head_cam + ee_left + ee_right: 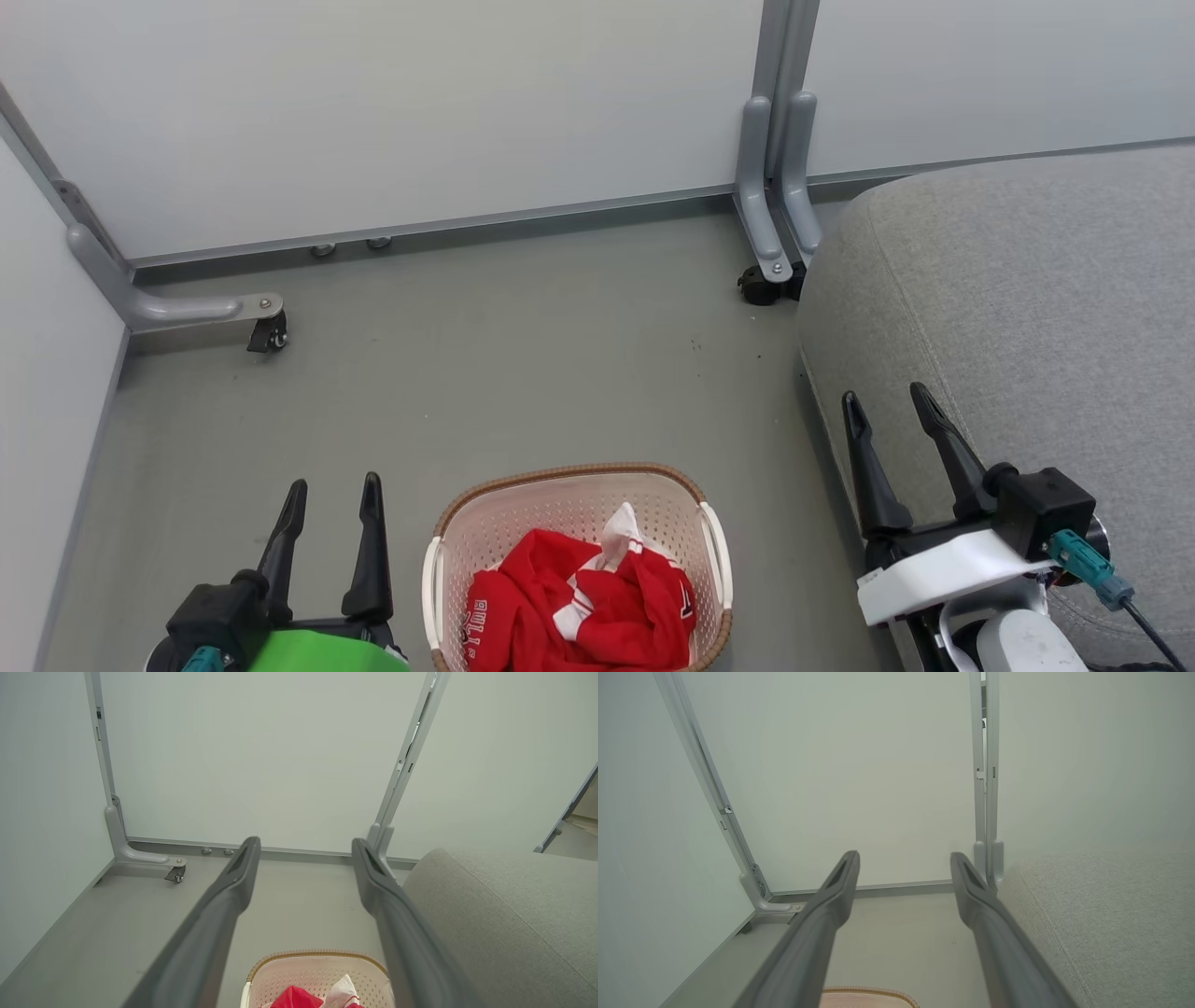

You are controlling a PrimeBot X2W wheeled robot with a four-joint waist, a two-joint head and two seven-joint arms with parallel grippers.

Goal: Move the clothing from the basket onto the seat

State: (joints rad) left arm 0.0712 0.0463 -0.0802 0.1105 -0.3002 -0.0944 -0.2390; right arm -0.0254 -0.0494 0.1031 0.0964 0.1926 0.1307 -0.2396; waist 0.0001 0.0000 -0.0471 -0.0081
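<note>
**Red clothing (579,611) heaped in the basket (569,471) beside the seat (1027,308)**

There is one basket, one seat and two hands. The clothing forms a single crumpled heap inside the basket, and how many garments it holds cannot be told. The basket stands on the floor (485,373) between the hands, just right of the left hand (335,481) and well left of the right hand (885,392), and nearer than both pairs of fingertips. Each hand is released, its two dark tapered fingers spread and empty. In the head view the right hand shows against the seat's left edge.

The clothing is red jersey with white trim and white lettering on its left side. The basket is cream perforated plastic, rounded, with a brown woven-look rim and white side handles. The seat is grey woven fabric with a rounded corner and a stitched seam.
</note>
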